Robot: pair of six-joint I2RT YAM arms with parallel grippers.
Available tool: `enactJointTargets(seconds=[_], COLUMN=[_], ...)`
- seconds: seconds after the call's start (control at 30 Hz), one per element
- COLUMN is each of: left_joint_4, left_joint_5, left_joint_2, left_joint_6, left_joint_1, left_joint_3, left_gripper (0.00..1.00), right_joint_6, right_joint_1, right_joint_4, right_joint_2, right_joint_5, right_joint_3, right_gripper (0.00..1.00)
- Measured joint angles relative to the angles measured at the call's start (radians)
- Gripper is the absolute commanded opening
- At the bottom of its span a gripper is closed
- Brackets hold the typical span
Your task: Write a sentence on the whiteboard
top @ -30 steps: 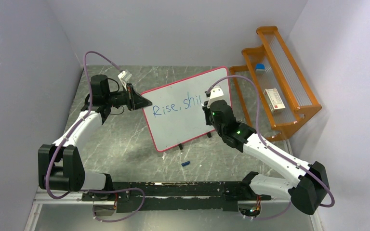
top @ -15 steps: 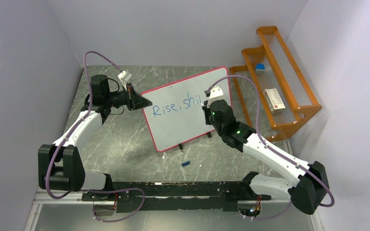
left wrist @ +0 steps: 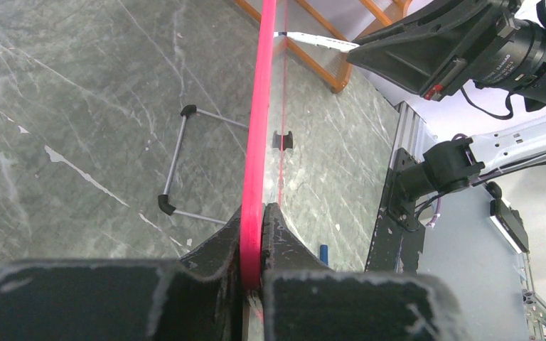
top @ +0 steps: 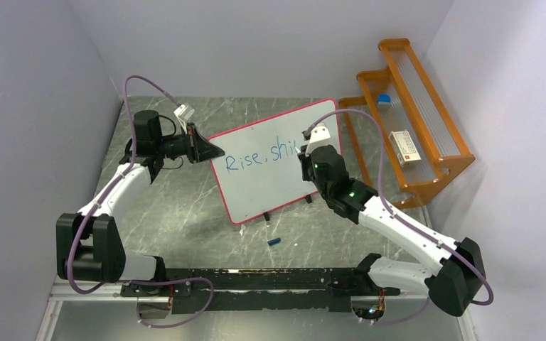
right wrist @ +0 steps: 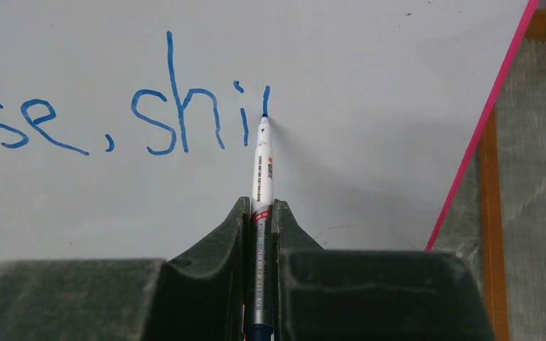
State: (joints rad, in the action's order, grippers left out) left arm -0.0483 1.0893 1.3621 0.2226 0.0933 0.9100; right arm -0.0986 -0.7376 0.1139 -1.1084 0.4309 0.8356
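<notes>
- While you look from above, the whiteboard (top: 256, 185) stands on its feet on the table (top: 178, 206), between your two arms and just left of the orange rack (top: 426, 153).
- Your left gripper (left wrist: 261, 213) is clamped tight on the board's red left edge, and its fingers hide the frame where they bite.
- Your right gripper (right wrist: 261, 206) is closed on a marker (right wrist: 263, 156), whose tip touches the board at the foot of the rightmost stroke.
- Your sentence (right wrist: 149, 121) reads "se, shi" plus one short stroke in the wrist view, where the picture's edge cuts off its start.
- From above you read "Rise, shi"; the right wrist covers whatever follows.
- A small blue piece (top: 275, 241) lies on the table before the board; you cannot tell what it is.
</notes>
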Motion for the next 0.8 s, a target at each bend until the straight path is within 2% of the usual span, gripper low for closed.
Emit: enactJointTargets(seconds=[0.8], left_joint_4=[0.009], left_joint_5=[-0.005], left_joint_2=[0.005], left_joint_6=[0.000], left_joint_1=[0.001], left_joint_3=[0.002], left_gripper=[0.05], right_joint_6=[0.026], right_joint_1=[0.030], right_joint_4=[-0.051], right_joint_2=[-0.035], right_joint_5=[0.002], right_joint_3=[0.026], right_gripper=[0.00])
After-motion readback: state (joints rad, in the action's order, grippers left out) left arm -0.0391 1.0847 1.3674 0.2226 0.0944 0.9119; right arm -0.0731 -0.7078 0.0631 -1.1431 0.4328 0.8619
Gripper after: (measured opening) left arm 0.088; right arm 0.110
